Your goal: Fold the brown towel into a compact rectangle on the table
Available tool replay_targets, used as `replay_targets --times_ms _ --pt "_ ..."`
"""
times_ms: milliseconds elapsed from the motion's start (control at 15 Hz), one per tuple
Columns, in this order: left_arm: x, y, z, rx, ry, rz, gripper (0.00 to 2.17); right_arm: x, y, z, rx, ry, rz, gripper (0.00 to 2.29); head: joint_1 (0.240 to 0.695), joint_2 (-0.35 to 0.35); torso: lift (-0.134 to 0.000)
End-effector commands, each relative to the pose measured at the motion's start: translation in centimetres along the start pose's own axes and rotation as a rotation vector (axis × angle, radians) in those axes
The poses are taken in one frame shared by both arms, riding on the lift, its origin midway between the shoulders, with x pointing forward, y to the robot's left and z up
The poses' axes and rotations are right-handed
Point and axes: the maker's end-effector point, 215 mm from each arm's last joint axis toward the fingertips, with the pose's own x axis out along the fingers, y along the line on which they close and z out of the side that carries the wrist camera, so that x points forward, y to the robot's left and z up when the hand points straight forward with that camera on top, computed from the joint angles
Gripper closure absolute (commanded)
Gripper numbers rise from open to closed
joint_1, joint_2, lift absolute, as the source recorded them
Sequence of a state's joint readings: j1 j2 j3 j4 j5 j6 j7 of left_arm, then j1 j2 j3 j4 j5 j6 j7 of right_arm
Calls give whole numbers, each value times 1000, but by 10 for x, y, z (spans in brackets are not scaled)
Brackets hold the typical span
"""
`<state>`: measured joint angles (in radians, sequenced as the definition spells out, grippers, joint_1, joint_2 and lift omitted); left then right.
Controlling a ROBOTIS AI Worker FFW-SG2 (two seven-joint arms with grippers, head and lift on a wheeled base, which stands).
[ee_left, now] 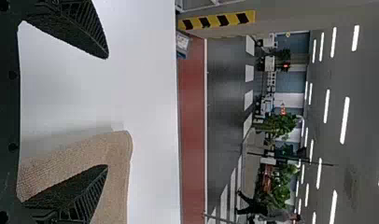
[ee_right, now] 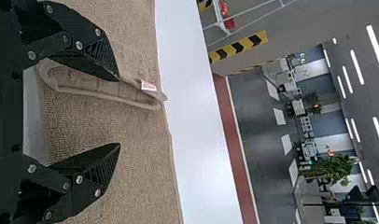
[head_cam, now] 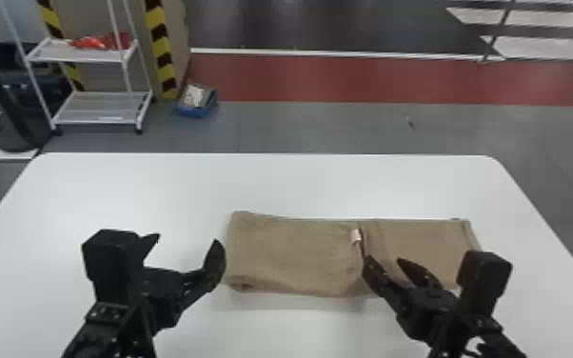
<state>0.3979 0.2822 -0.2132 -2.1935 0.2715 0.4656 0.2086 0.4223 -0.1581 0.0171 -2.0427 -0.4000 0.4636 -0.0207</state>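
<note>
The brown towel (head_cam: 295,254) lies as a long folded strip on the white table (head_cam: 271,185), its left part thicker, with a small white tag near the inner edge of that layer. At the towel's left end stands my left gripper (head_cam: 185,245), open; in the left wrist view the left gripper (ee_left: 106,112) has one finger over the towel (ee_left: 117,158). My right gripper (head_cam: 383,266) is open above the towel's right part; in the right wrist view the right gripper (ee_right: 118,112) has its fingers spread around the layer's edge, over the towel (ee_right: 80,121).
Bare table surface surrounds the towel, with the table's far edge (head_cam: 271,154) behind it. Beyond, on the floor, stand a white shelf rack (head_cam: 95,107) and a blue box (head_cam: 197,102).
</note>
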Motion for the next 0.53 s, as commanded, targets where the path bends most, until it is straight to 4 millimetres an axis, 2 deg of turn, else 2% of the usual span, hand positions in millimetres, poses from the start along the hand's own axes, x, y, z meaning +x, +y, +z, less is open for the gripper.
replay_targets --times_ms 0,467 --pt "2 1 1 1 -2 1 39 10 -2 2 5 13 6 461 695 -56 -125" --pt "4 3 -3 3 5 5 43 20 17 12 21 19 57 461 695 -39 -125"
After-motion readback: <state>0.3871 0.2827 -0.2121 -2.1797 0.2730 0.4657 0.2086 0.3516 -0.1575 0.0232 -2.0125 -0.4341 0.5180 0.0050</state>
